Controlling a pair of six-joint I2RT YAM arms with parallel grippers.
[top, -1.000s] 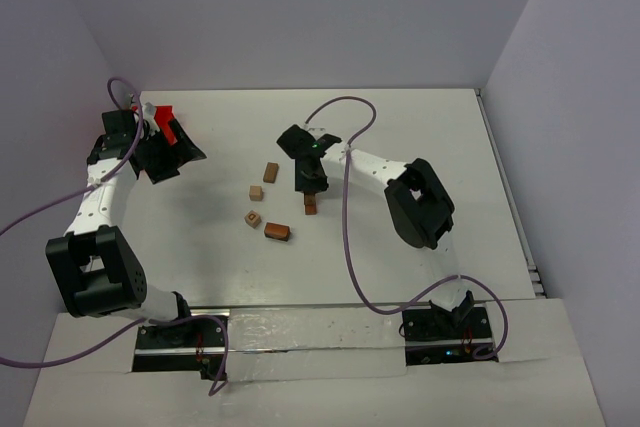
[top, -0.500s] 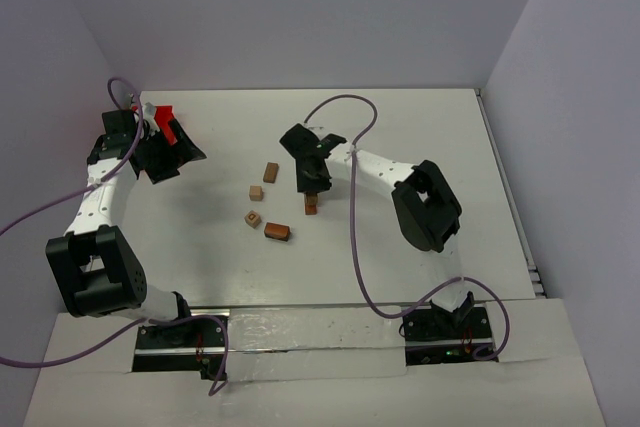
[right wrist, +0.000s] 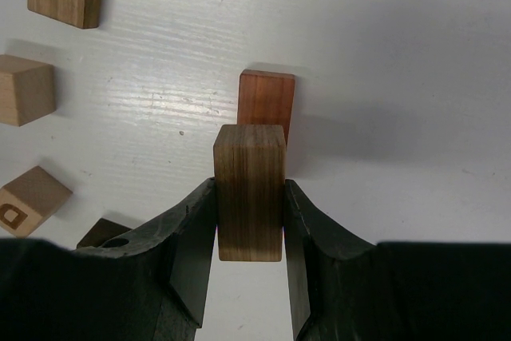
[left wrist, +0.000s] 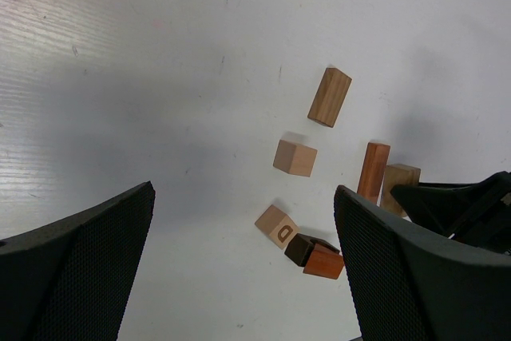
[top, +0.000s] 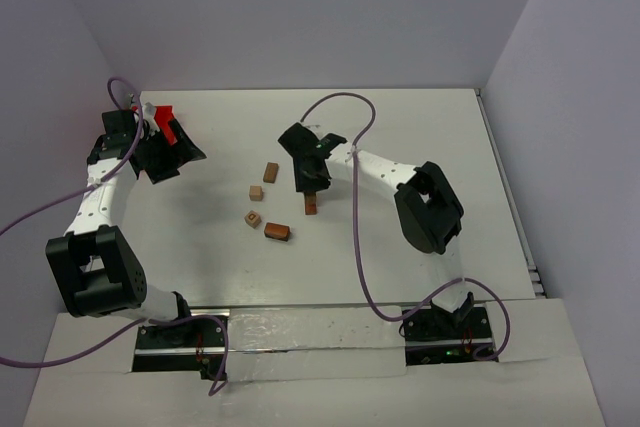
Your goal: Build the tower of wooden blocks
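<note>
Progress on the tower looks slight to us, since we see only one block resting on another anywhere on the bench [top: 430,147]. At the upper left of the overhead view the left end effector [left wrist: 243,197] hangs with its fingers spread wide and nothing between them. It is next to a red object [top: 166,127] and well apart from the blocks. Moving right, toward the middle of the frame, lie the loose pieces: a tan cuboid [left wrist: 330,97] lying flat, a plain cube [left wrist: 295,157] near it, a lettered cube [left wrist: 276,224] showing a D, and a dark block [left wrist: 298,247] under a red-brown block [left wrist: 325,263]. Right of these is a reddish block [right wrist: 267,105], which in the left wrist view looks to lie flat; we judge it the likely foot of the tower. Close by it the right end effector [right wrist: 249,197] is clenched on a brown block [right wrist: 248,157], gripping two opposite sides, with one end of the block poking out past the fingertips. In the left wrist view the brown block seems to sit beside the reddish one rather than over it. We cannot tell whether the two touch, or whether the held piece rests on the bench. We reckon the job is at its start: one piece is in hand and one is stacked. The five loose pieces to the left are all yet to be fetched.
</note>
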